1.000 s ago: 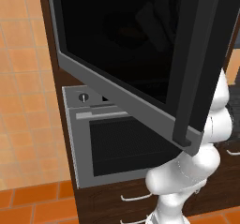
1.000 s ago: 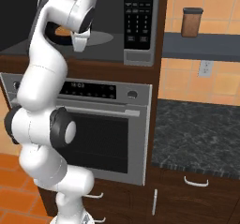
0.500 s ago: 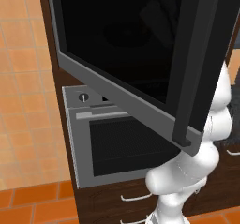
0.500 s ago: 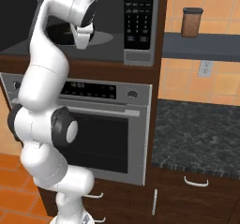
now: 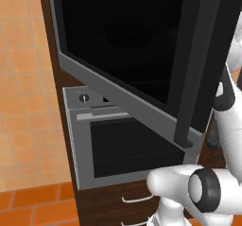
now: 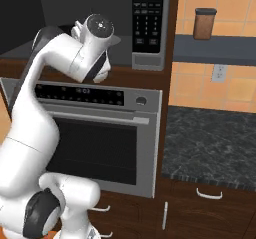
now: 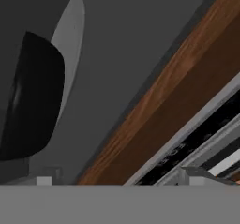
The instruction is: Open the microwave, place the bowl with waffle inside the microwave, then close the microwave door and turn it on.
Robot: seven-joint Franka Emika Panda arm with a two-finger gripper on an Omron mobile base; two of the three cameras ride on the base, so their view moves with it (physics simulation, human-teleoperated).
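My claw point(image 7: 123, 176) is spread wide, its two tips far apart with nothing between them, and it hangs outside the microwave point(image 6: 147, 58), in front of its open mouth. On the grey floor inside the microwave, I see a dark rounded thing on a pale round plate point(image 7: 70, 40), and I take it for the bowl point(image 7: 33, 96). The waffle I cannot make out from this angle. So I judge that the bowl is already in its place and that closing comes next. The microwave door point(image 5: 123, 40) stands swung out from the front of the microwave, with its dark bar handle point(image 5: 196, 64) on the free edge, far from the hinge. I expect this door to be stiff and flat, a wide panel that turns easily on its hinge but has some weight. A push near the free edge, on the handle or on the glass just beside it, should move it with the least effort, while a push near the hinge would need more force. The glass looks smooth, so my tips may slip on it, and the bar is the surer place to hold. The bowl seems small and light with a smooth bottom, so I think a hard slam could make it slide. The keypad point(image 6: 147, 18) is at the side of the microwave, above the oven point(image 6: 100, 148).
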